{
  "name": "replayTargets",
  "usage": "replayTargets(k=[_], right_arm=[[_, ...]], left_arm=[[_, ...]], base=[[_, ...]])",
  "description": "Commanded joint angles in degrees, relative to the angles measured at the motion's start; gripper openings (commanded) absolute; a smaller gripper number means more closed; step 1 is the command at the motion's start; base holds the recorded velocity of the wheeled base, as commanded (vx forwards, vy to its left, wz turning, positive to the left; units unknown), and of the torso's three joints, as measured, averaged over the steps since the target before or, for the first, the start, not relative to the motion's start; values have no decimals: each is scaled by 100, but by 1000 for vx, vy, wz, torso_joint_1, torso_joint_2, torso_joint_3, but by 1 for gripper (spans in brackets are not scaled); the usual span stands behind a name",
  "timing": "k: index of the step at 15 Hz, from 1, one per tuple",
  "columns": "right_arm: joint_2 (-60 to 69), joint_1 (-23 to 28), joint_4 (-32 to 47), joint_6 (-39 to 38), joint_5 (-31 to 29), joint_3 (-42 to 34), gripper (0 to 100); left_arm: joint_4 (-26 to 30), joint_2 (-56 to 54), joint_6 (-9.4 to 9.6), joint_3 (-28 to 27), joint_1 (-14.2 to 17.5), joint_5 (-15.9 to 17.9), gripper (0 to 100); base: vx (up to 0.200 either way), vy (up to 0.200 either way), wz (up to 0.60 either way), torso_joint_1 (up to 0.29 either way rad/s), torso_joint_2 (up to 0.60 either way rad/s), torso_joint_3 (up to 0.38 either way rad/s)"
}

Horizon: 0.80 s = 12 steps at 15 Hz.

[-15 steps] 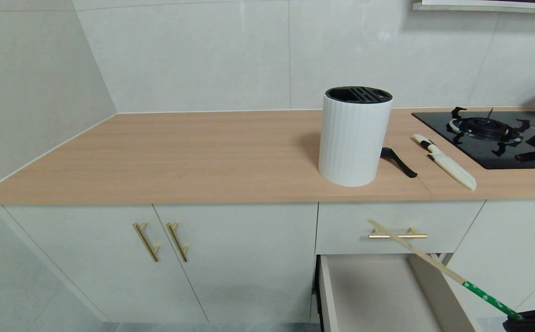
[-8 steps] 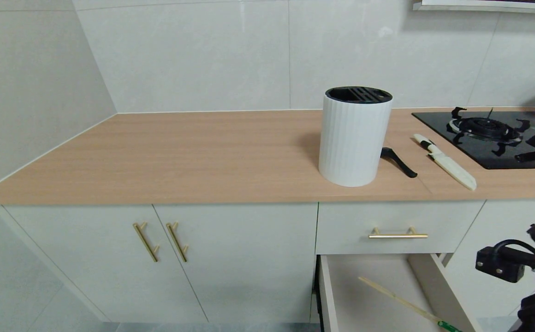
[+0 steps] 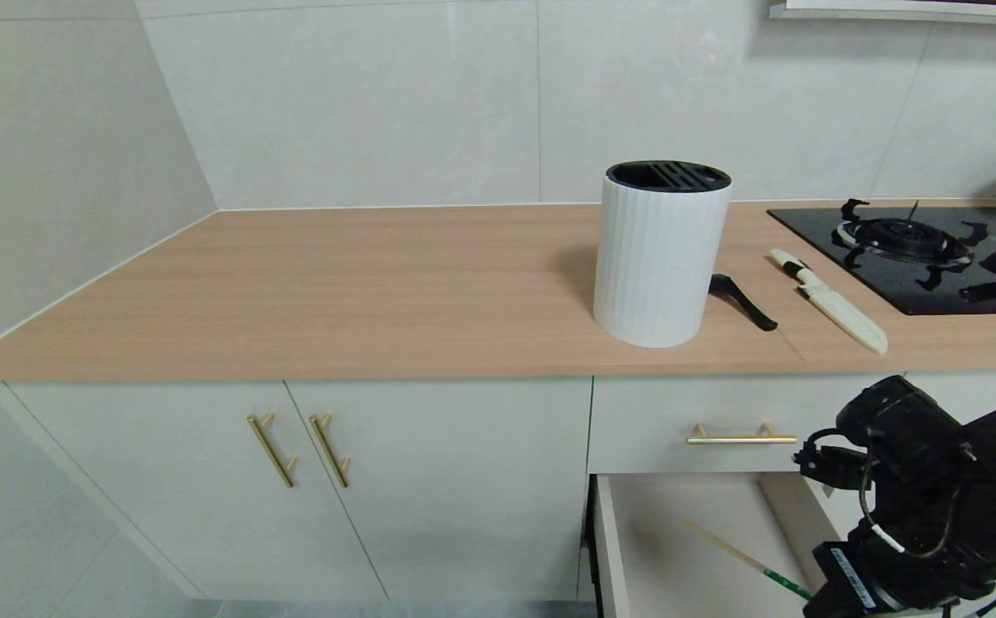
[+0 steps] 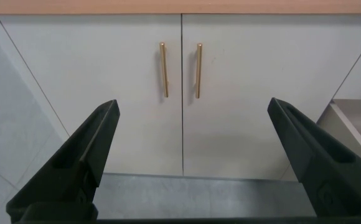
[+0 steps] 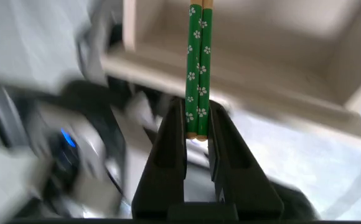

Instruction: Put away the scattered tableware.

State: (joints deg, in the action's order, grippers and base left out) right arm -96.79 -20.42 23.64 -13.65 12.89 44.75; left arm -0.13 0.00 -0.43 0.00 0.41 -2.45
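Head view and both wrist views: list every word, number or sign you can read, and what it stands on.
No text is readable.
On the right arm, a white label: print too small to read.
On the chopsticks: a white flower pattern, no letters.
On the white holder and the knife: none.

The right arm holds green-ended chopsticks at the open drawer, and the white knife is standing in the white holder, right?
Not quite: the head view shows the white knife lying on the countertop, right of the white holder. The rest, chopsticks included, is right.

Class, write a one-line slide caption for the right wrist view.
Right end effector shut on green-handled chopsticks, their tips pointing into the open drawer.
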Motion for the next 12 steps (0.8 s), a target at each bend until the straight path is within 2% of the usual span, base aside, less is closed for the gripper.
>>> replayTargets(k=[1, 5, 7, 12], right_arm=[[-340, -129, -290, -252, -14, -28, 0], [-472, -278, -641, -621, -383, -37, 0], [-481, -349, -703, -647, -541, -72, 0], [-481, -709, -1661, -639, -1192, -608, 0]], left_arm=[[-4, 0, -1, 0, 2, -1, 100], [-4, 0, -1, 0, 2, -1, 100], [-4, 0, -1, 0, 2, -1, 100], [-4, 0, -1, 0, 2, -1, 100]], base=[[0, 0, 0, 0, 0, 0], [0, 0, 0, -13, 37, 20], [0, 0, 0, -137, 339, 207], [0, 0, 0, -166, 458, 278]])
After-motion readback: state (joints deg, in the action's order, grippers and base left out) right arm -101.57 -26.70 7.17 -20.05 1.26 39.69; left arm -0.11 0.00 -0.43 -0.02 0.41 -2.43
